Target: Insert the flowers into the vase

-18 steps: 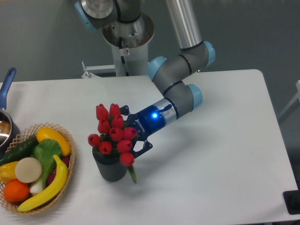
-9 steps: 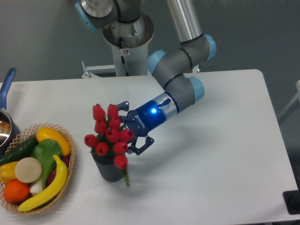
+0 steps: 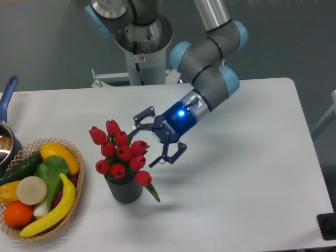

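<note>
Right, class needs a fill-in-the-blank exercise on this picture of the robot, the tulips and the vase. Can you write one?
1. The flowers stand in the dark ribbed ____.
2. The gripper has its fingers ____, holding nothing.
3. The woven basket of fruit sits to the ____ of the vase in the picture.
4. The light on the gripper's wrist glows ____.

Missing words: vase; open; left; blue
</note>
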### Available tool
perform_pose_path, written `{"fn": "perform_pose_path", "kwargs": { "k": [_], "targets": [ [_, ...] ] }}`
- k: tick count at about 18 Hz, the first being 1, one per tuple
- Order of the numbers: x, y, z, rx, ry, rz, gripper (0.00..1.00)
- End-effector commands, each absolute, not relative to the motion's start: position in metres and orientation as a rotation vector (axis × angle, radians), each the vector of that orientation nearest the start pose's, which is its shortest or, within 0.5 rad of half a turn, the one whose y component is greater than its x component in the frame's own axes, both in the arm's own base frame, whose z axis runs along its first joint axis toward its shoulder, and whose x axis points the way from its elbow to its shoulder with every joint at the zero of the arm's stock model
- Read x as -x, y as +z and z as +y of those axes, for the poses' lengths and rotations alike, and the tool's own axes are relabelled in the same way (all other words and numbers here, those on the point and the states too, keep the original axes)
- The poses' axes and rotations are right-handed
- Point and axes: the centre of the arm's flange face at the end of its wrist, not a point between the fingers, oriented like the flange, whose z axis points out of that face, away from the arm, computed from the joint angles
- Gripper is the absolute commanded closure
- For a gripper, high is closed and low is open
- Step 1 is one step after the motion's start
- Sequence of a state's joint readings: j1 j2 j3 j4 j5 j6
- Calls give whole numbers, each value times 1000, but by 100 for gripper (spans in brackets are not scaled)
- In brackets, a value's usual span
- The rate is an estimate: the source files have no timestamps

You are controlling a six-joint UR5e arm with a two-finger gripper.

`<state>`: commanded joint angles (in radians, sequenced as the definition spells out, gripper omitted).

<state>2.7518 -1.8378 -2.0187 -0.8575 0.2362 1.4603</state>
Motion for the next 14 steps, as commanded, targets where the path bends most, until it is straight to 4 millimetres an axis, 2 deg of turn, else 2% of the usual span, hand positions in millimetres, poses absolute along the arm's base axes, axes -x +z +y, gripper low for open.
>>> {"fn": "perform_pose_path", "kwargs": {
  "k": [3,6,9,11,13,14],
  "targets": [
    [407,316,379,1800,-265,228,0],
    [444,347,356,1810,-148,226,0],
    [477,360,328,1992,-10,217,0],
    [498,370,302,2106,85,189,0],
    [507,376,281,2188,152,164,0],
    [514,379,260,2258,208,139,0]
  ]
}}
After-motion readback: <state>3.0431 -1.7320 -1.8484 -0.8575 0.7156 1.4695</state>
